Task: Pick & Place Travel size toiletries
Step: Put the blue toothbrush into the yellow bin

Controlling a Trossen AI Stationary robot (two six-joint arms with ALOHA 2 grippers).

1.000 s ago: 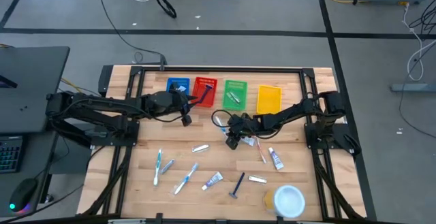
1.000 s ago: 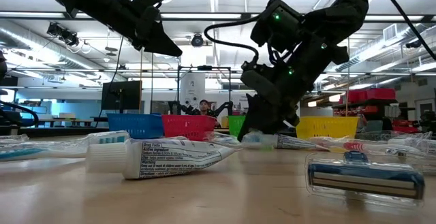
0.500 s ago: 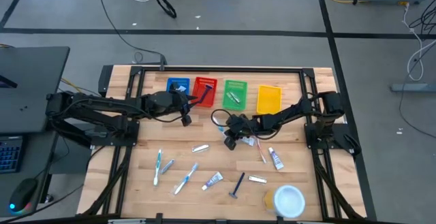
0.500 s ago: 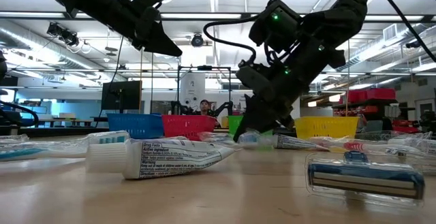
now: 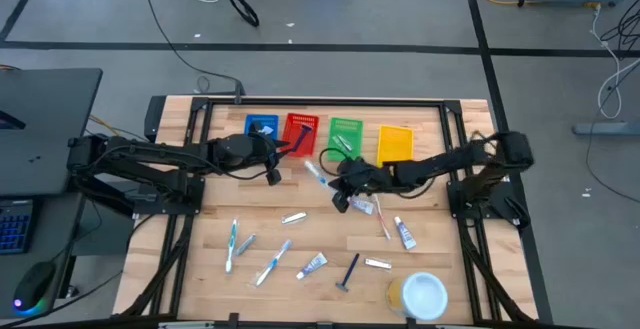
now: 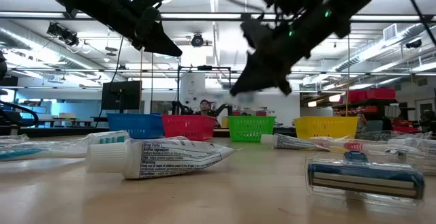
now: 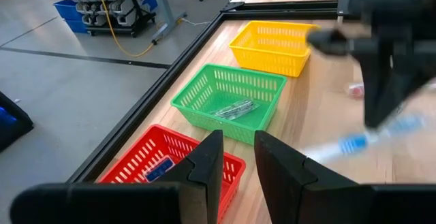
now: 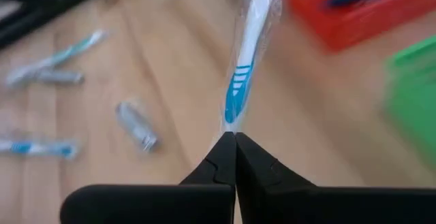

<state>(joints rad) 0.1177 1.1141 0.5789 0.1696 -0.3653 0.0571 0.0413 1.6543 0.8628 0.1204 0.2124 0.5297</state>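
Note:
My right gripper (image 8: 235, 139) is shut on a white-and-blue toothbrush in clear wrap (image 5: 316, 173) and holds it above the table's middle, in front of the green basket (image 5: 345, 137). The toothbrush also shows in the left wrist view (image 7: 371, 137). My left gripper (image 7: 237, 157) hangs open and empty in the air near the red basket (image 5: 300, 131). More travel size toiletries lie flat on the wood: toothbrushes (image 5: 232, 241), a tube (image 5: 312, 263), a razor (image 5: 349, 271) and a tube (image 5: 404, 232). My right gripper pinches one end of the wrapped toothbrush (image 8: 232, 118) between its two fingertips. The brush sticks out forward past the fingers, in line with them, toward the table's far left. It is lifted clear of the table.
Blue (image 5: 261, 127), red, green and yellow (image 5: 394, 144) baskets stand in a row along the far edge; the green one holds small items. A round white-and-yellow container (image 5: 420, 294) sits near the front right. In the low view a tube (image 6: 163, 157) and a razor (image 6: 364, 175) lie close by.
My right gripper has shut on the toothbrush on the table and risen with it, shifting a little toward the far edge. The toothbrush is now lifted clear.

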